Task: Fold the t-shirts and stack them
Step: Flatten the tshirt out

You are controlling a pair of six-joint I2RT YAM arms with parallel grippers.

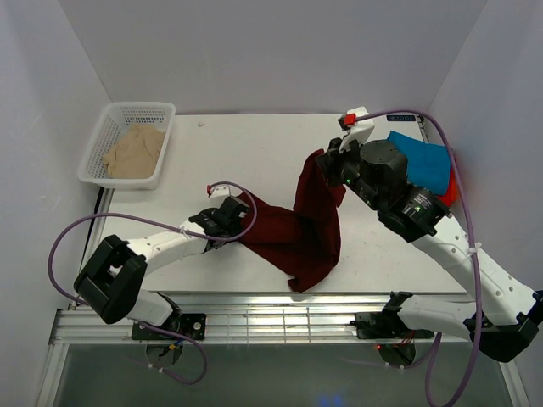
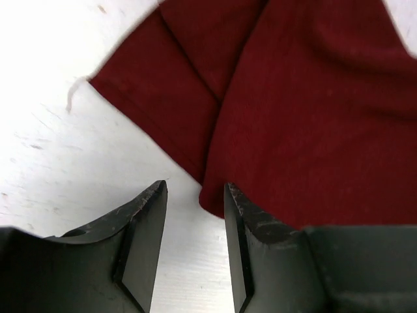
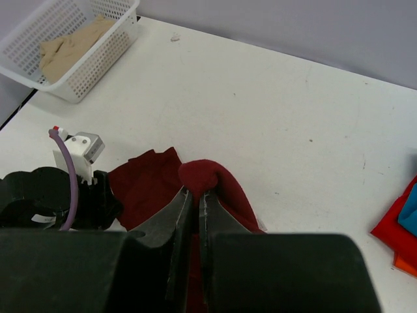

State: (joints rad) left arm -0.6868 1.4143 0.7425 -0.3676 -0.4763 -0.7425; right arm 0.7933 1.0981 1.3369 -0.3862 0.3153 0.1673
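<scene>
The dark maroon t-shirt (image 1: 297, 237) lies partly spread on the white table (image 1: 254, 144), with its right part lifted in a fold. My right gripper (image 1: 327, 166) is shut on a bunched edge of that shirt (image 3: 208, 173), holding it above the table. At the shirt's left edge my left gripper (image 1: 233, 209) is low and open. In the left wrist view bare table shows between its fingers (image 2: 146, 222), and the maroon cloth (image 2: 313, 117) lies just past the right one. A teal-blue t-shirt (image 1: 420, 161) rests on a red-orange one (image 1: 452, 188) at the far right.
A white mesh basket (image 1: 140, 105) stands at the back left corner with a beige t-shirt (image 1: 134, 151) inside. White walls close in the table on three sides. A metal rail (image 1: 280, 318) runs along the near edge.
</scene>
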